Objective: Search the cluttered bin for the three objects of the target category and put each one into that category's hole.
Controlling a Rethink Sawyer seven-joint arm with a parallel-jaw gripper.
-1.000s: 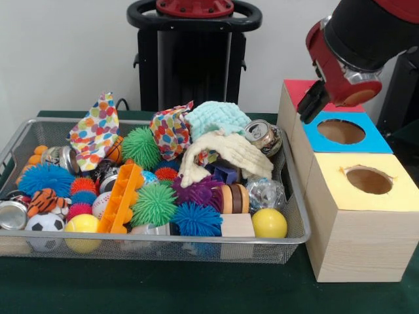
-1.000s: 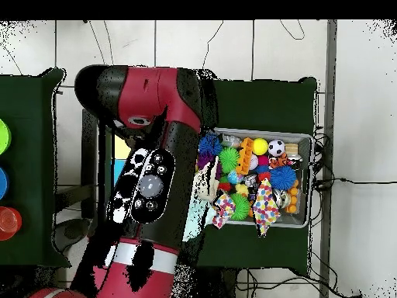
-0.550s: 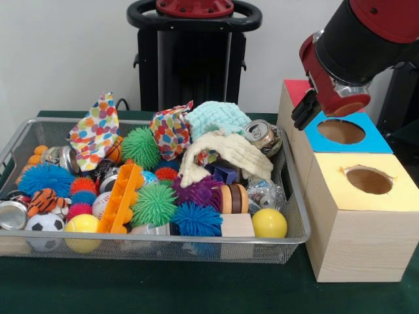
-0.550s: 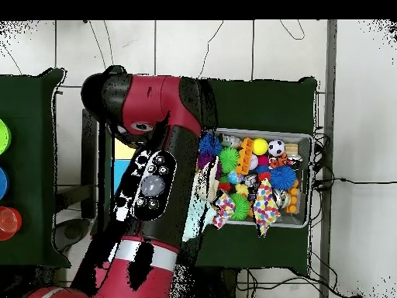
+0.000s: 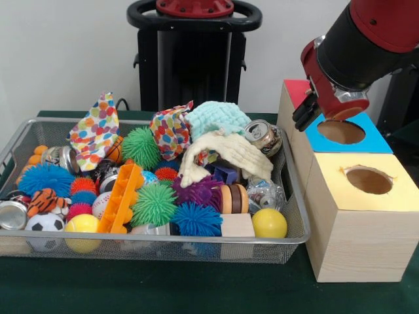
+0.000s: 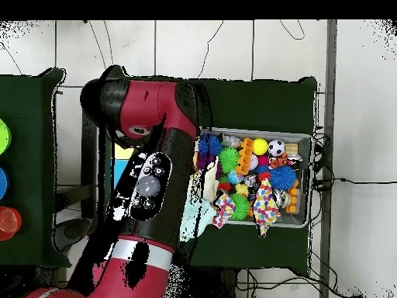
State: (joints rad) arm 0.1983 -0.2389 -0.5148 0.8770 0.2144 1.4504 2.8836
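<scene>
The gripper [image 5: 306, 114] hangs above the boxes, over the seam between the red box [image 5: 296, 91] and the blue box [image 5: 340, 133]. Only a dark tip shows under the red wrist. It is closed, and it holds nothing.

The target category is not shown, so I cannot name the three objects. All candidates lie in the wire bin [image 5: 298, 216], which is to the picture's left of the gripper and lower. I judge the next move must go down and sideways into the bin. The nearest thing is a metal can [image 5: 260, 134], lying tilted at the bin's corner just beside the red box.

The boxes are pale wood with coloured tops, each with a round hole; the yellow box [image 5: 393, 196] is nearest the camera. The bin holds soft cloths [image 5: 229, 150], spiky rubber balls [image 5: 154, 204], smooth balls [image 5: 269, 223], and a wooden block [image 5: 237, 226]. Many are piled and partly hidden.
</scene>
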